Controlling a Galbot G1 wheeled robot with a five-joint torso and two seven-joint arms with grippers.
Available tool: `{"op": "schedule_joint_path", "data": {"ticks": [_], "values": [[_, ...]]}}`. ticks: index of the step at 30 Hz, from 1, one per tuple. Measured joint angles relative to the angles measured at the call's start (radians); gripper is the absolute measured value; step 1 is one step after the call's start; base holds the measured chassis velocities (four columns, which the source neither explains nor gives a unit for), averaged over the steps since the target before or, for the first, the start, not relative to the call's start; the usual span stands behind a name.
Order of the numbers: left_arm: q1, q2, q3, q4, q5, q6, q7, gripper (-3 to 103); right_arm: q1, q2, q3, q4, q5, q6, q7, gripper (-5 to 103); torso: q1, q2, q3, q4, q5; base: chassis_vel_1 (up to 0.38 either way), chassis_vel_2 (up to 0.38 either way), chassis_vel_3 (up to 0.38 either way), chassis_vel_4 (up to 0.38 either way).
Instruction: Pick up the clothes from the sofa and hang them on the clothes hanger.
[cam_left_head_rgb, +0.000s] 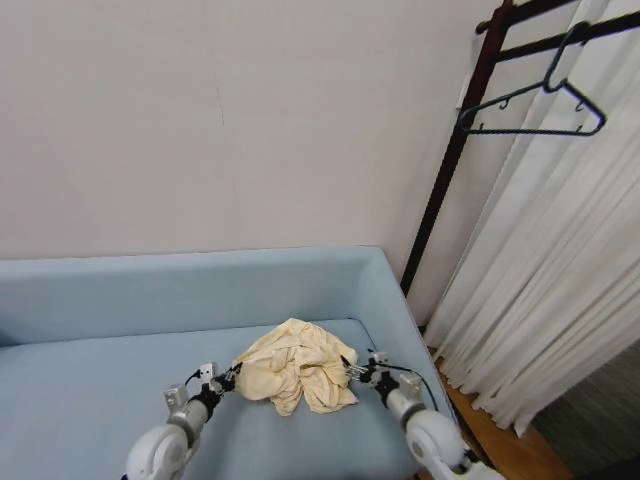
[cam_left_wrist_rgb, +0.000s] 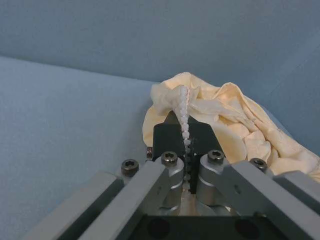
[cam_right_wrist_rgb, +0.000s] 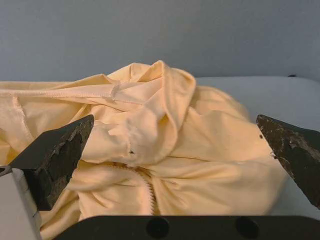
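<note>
A crumpled pale yellow garment (cam_left_head_rgb: 295, 372) lies on the seat of the light blue sofa (cam_left_head_rgb: 100, 400), near its right end. My left gripper (cam_left_head_rgb: 229, 380) is at the garment's left edge; in the left wrist view this gripper (cam_left_wrist_rgb: 186, 120) is shut, with a zippered fold of the garment (cam_left_wrist_rgb: 230, 115) pinched between its fingers. My right gripper (cam_left_head_rgb: 352, 372) is at the garment's right edge. Seen from the right wrist, it (cam_right_wrist_rgb: 174, 124) stands open, its dark fingertips (cam_right_wrist_rgb: 65, 150) spread wide on either side of the garment (cam_right_wrist_rgb: 165, 135). A black clothes hanger (cam_left_head_rgb: 540, 110) hangs high on the right.
The hanger hangs from a dark wooden rack (cam_left_head_rgb: 440, 190) that stands just beyond the sofa's right arm (cam_left_head_rgb: 395, 310). White curtains (cam_left_head_rgb: 560, 280) fall behind the rack, down to a wooden floor (cam_left_head_rgb: 500, 440). A plain wall (cam_left_head_rgb: 200, 130) backs the sofa.
</note>
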Motion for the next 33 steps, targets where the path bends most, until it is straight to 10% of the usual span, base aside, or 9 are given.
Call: {"op": "schedule_joint_path", "data": {"ticks": [24,33], "values": [[-0.009,0.072,-0.030,-0.041,-0.046,0.011,-0.020,1,0.101,0.129,-0.113,-0.172,0.218,-0.039,0.085,79,0.000,0.000,0.000,-0.0006,0.0003,0.000,0.000,0.000,0.000],[-0.008,0.065,-0.025,-0.037,-0.046,0.011,-0.014,1,0.168,0.154,-0.135,-0.214,0.204,-0.027,0.089,44,0.000,0.000,0.000,-0.0006,0.0004,0.000,0.000,0.000,0.000]]}}
